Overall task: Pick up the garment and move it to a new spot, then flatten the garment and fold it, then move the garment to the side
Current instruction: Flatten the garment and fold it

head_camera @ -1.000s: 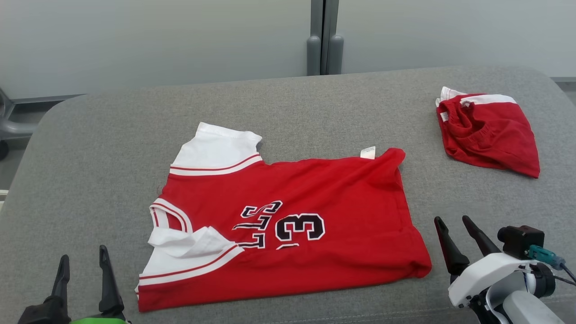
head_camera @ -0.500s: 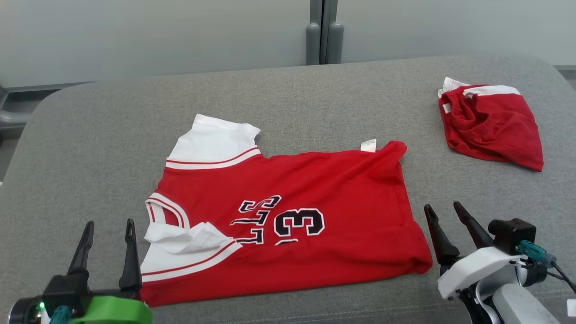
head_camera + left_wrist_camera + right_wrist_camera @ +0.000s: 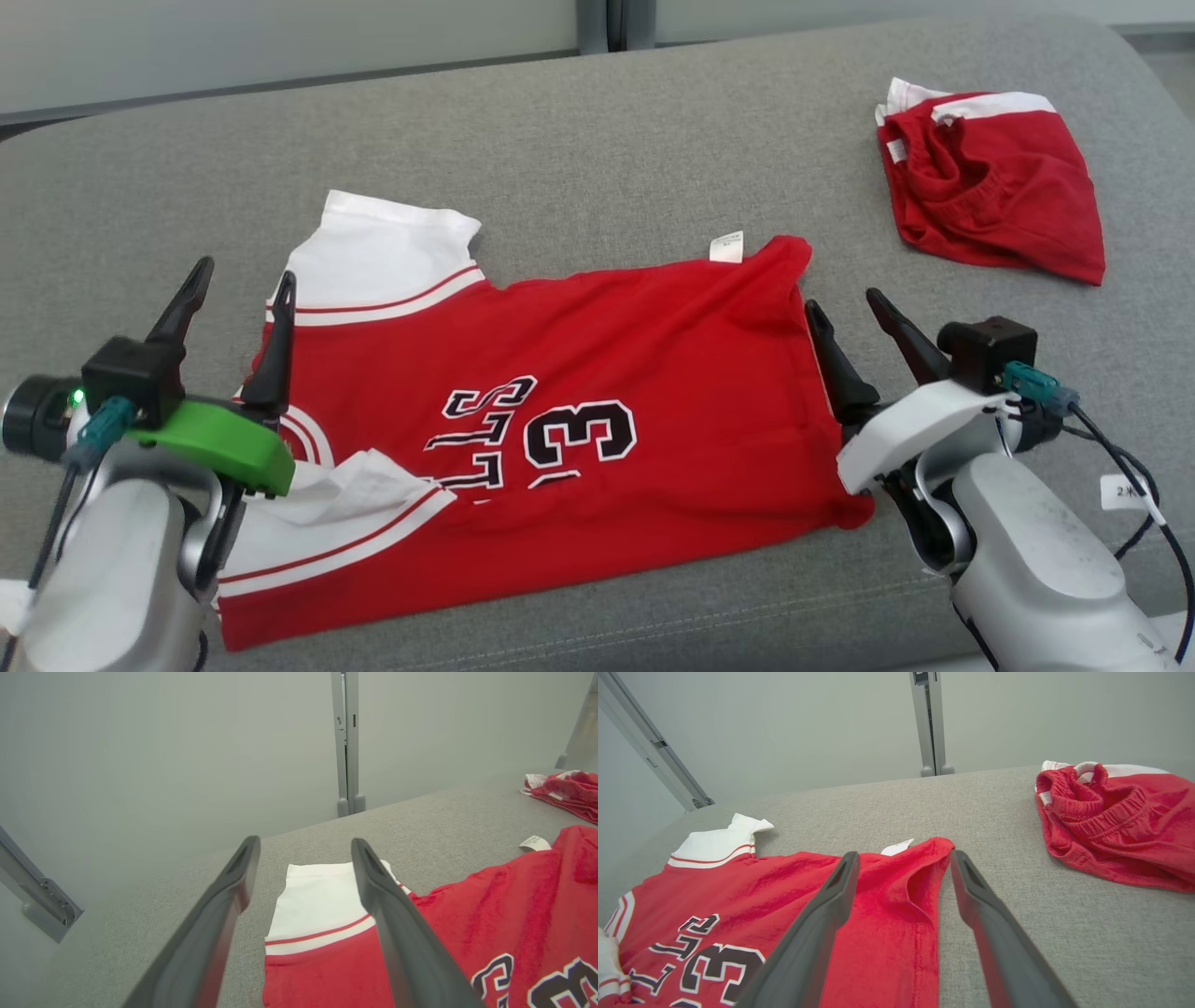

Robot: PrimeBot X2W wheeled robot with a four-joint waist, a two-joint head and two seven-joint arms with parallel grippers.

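Garment (image 3: 653, 327) laid out mid-table, flanked by two grippers.
The red garment, white-sleeved, is spread on the grey table (image 3: 579, 140) with its printed number facing up and one white sleeve crumpled at the near left corner. The left gripper (image 3: 246, 271) is held over its left edge and the right gripper (image 3: 841, 300) over its right hem, both pairs of fingers spread wide and empty. Red shorts (image 3: 999, 201) are bunched at the far right, well apart.
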